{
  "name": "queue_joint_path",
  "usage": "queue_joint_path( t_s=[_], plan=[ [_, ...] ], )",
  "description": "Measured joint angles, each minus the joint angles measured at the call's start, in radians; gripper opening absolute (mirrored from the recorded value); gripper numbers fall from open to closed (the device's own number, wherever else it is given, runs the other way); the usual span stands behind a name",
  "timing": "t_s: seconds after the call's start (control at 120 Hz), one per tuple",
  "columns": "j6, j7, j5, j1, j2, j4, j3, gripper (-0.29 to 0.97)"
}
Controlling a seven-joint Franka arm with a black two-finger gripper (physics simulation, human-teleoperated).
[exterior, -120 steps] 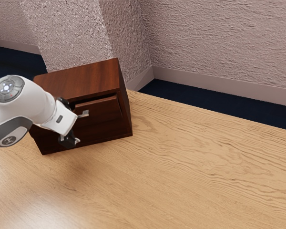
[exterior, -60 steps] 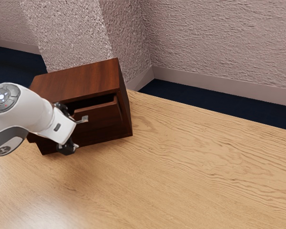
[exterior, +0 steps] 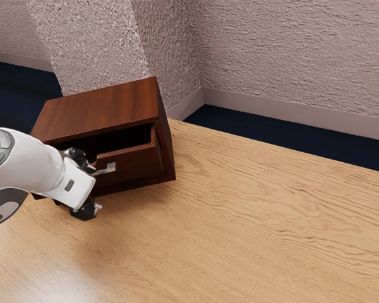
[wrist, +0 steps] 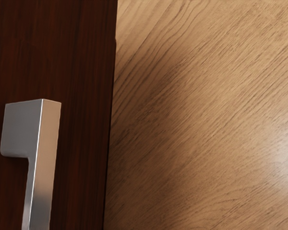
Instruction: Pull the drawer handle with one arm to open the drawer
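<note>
The drawer (exterior: 134, 158) has slid further out of the cabinet (exterior: 107, 107) than a second ago, and the dark gap above its front is wider. The arm (exterior: 25, 169) has drawn back toward the exterior view's left and sits lower over the table (exterior: 259, 221).

The table is pale wood. The cabinet is dark wood and stands at the table's far corner against the wall. The drawer is partly open, its front out past the cabinet's face. The arm comes in low from the exterior view's left.

The silver handle (exterior: 107, 168) sticks out from the drawer front. In the wrist view it (wrist: 31, 158) is a squared bar close before the hand. The gripper (exterior: 90, 184) is at the handle, but I cannot tell whether it is clamped on it.
</note>
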State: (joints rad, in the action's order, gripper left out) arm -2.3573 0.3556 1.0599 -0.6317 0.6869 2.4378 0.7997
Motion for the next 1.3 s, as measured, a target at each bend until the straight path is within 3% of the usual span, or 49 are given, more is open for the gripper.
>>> queue_joint_path(
  t_s=[0.35,0.7,1.3],
  plan=[
    [-0.041,-0.025,0.0,0.04,0.021,0.045,-0.017,0.68],
    [-0.038,-0.047,-0.002,0.088,0.054,0.075,-0.087,0.68],
    [-0.007,-0.068,0.006,0.024,0.065,0.058,-0.013,0.69]
  ],
)
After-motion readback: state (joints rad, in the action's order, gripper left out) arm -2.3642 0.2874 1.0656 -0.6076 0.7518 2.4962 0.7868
